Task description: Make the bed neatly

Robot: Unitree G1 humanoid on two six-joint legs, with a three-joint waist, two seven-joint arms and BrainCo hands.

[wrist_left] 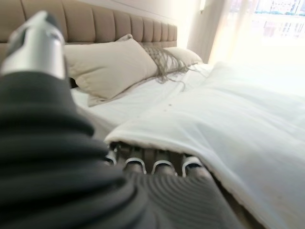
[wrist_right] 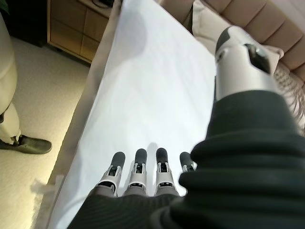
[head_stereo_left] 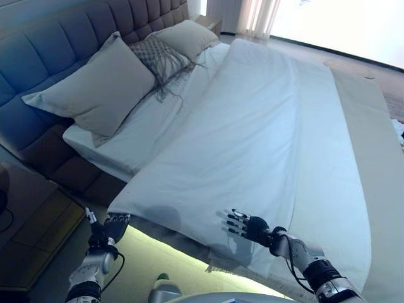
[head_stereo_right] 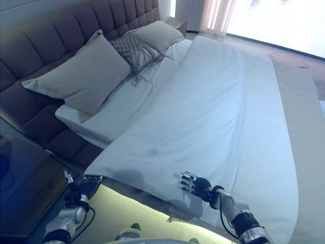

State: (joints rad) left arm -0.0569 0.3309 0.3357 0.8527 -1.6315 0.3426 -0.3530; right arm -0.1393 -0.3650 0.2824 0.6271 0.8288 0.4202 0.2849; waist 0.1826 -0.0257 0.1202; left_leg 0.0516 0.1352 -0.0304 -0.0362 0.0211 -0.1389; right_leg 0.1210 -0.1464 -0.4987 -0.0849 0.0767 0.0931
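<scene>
The pale white quilted duvet (head_stereo_left: 252, 145) lies spread over the upholstered bed, its top edge running slantwise below the large beige pillow (head_stereo_left: 104, 91), the fringed grey cushion (head_stereo_left: 161, 60) and a bare strip of white fitted sheet (head_stereo_left: 136, 136). It looks soft, light and limp, likely to wrinkle and slide when dragged, so it is best taken at the near corner and hem. The left hand (head_stereo_left: 115, 225) reaches to that corner at the bed's side, fingers open and tucked just beneath the cloth's edge. The right hand (wrist_right: 138, 176) hovers palm-up over the near hem, fingers straight and holding nothing.
</scene>
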